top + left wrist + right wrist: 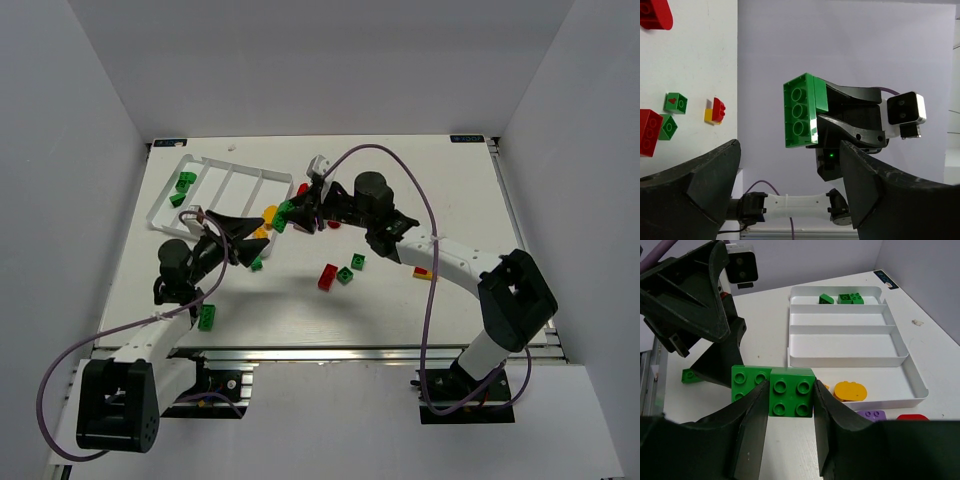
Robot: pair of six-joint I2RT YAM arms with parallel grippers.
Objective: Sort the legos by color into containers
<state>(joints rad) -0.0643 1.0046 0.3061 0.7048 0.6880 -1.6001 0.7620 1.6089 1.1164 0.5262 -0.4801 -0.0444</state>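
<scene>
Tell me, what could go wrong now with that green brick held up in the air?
1. The right claw pinches the green brick near one end, so it might twist loose and fall.
2. The open left claw faces it closely; a handover could bump or fumble it.
3. Some other green bricks lie in the end compartment of the tray, so a drop may land wrong.
</scene>
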